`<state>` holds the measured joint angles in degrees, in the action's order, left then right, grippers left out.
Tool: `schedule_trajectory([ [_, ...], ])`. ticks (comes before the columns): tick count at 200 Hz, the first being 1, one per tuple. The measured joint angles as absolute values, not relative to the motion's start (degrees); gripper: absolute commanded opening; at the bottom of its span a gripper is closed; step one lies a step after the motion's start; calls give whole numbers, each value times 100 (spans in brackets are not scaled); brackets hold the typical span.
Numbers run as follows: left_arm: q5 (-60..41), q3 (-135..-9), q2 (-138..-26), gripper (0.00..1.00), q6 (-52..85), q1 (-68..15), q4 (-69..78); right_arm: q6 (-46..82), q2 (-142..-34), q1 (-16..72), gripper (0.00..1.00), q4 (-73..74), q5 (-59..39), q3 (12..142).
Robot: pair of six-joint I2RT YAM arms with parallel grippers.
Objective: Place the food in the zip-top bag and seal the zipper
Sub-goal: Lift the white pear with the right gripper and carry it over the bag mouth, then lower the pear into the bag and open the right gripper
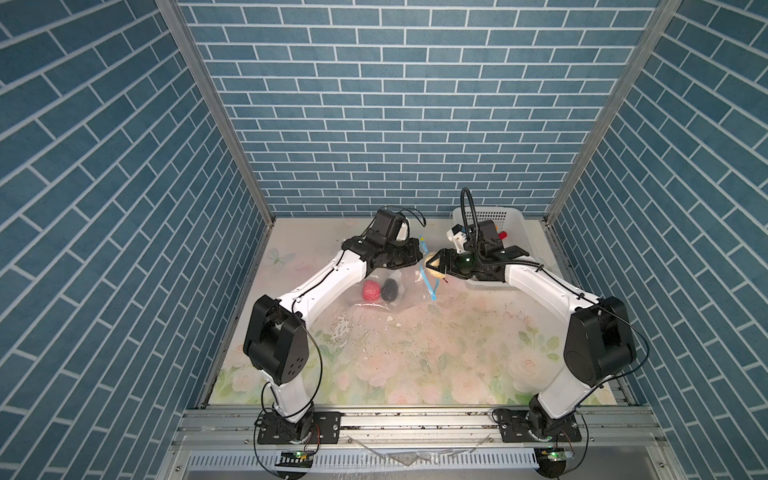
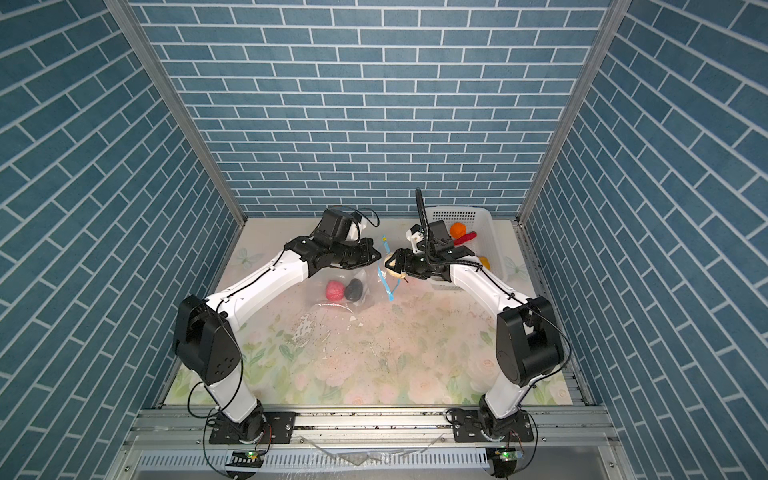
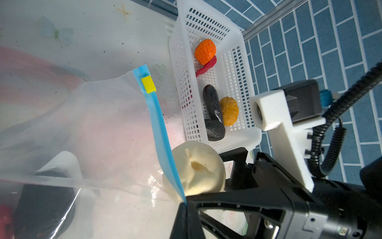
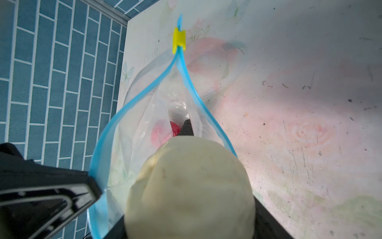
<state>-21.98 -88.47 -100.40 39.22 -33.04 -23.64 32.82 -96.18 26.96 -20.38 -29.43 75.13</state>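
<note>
You have no text, label, brand, number or sign to read in any of these views. The zip-top bag (image 3: pixel 103 124) carries no print, and its yellow slider (image 3: pixel 148 83) is blank. The white basket (image 3: pixel 237 68), at about one o'clock on the table (image 1: pixel 415 353), shows only its perforations. A few tiny pale marks sit on the black arm housings (image 1: pixel 360 241), but they are too small for you to make out.
</note>
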Motion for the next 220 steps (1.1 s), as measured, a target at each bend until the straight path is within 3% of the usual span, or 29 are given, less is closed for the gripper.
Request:
schedule_trajectory([
  [220,-2202,-8844,-10040,0,3924,-3330,-2335,3282,-9880,2814,64,-2034,-2980,7516],
])
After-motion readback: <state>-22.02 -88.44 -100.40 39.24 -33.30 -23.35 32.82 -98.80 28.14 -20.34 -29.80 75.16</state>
